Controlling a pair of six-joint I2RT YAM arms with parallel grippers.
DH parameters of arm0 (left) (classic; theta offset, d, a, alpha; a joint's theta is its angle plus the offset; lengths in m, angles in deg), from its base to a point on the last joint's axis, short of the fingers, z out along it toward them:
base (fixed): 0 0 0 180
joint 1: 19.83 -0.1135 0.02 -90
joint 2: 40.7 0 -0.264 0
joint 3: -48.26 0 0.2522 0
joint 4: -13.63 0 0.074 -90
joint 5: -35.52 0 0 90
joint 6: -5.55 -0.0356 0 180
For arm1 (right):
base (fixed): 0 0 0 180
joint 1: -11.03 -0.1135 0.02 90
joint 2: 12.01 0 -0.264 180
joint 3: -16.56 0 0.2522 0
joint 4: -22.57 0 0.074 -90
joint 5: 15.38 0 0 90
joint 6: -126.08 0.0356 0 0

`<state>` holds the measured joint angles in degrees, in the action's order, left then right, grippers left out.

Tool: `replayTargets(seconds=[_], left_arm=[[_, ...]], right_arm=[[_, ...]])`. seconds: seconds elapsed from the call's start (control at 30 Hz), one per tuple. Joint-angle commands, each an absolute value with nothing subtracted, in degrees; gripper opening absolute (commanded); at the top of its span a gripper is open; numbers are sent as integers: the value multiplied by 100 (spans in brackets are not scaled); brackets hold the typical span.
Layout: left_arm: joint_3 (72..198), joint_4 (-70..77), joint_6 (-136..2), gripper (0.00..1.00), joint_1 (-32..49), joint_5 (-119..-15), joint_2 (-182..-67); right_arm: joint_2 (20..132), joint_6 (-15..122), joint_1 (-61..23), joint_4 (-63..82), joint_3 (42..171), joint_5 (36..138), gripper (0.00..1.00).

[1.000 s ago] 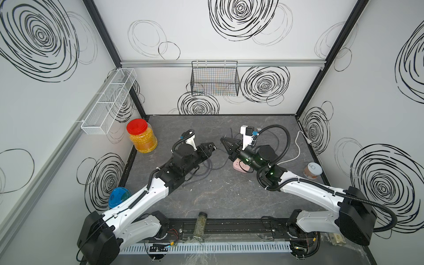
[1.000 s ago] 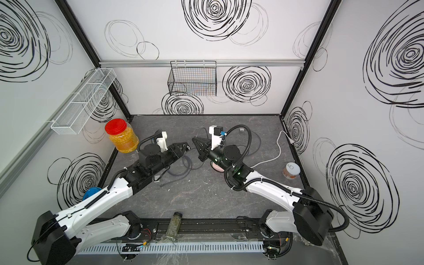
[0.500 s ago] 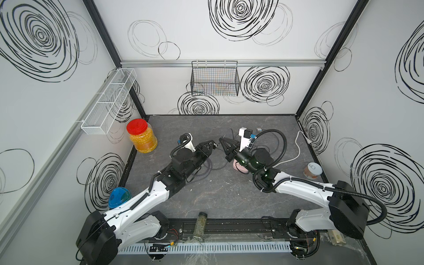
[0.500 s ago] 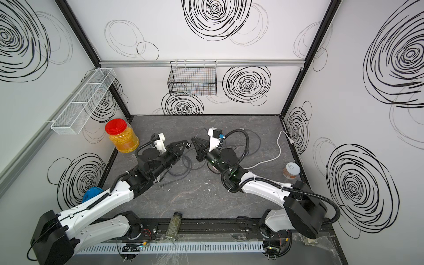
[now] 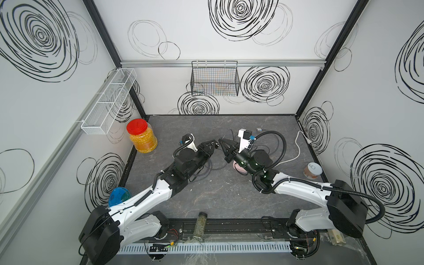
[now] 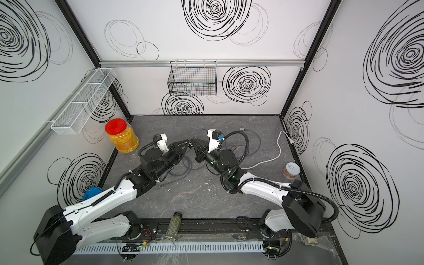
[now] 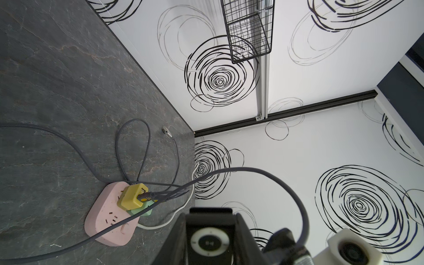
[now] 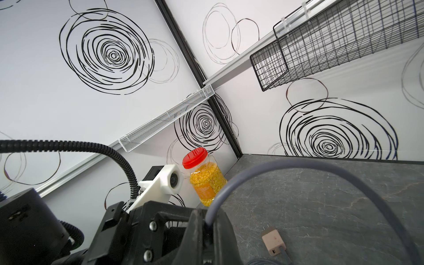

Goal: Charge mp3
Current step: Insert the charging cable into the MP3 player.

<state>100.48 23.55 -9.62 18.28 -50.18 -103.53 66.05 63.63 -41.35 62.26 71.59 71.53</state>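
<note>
Meeting tip to tip over the middle of the table [image 5: 229, 195] in both top views, the left gripper [image 5: 213, 144] and right gripper [image 5: 222, 142] almost touch. From the left wrist, the mp3 [image 7: 210, 243] sits clamped between the left jaws, with a grey cable [image 7: 263, 171] arching from beside it across the view in front of the pink power strip [image 7: 107, 218]. From the right wrist, the right jaws are pinched tight on that cable.

Robot lab test cell, swirl-print white walls [image 5: 197, 20], alu frame rail [image 5: 263, 63], 2 bench-mtd arms [image 5: 146, 199]
</note>
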Motion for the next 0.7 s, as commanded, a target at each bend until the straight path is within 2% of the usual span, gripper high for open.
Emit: replayTargets(seconds=[0.0, 0.67], left_arm=[[10016, 2729, -858, 20, 1858, -4929, -10329], [10060, 2902, -689, 19, 1944, -5032, -10443]], right_arm=[[6647, 6288, -4185, 6494, 7118, 7042, 0], [6723, 6280, -4166, 6496, 7040, 6828, 0]])
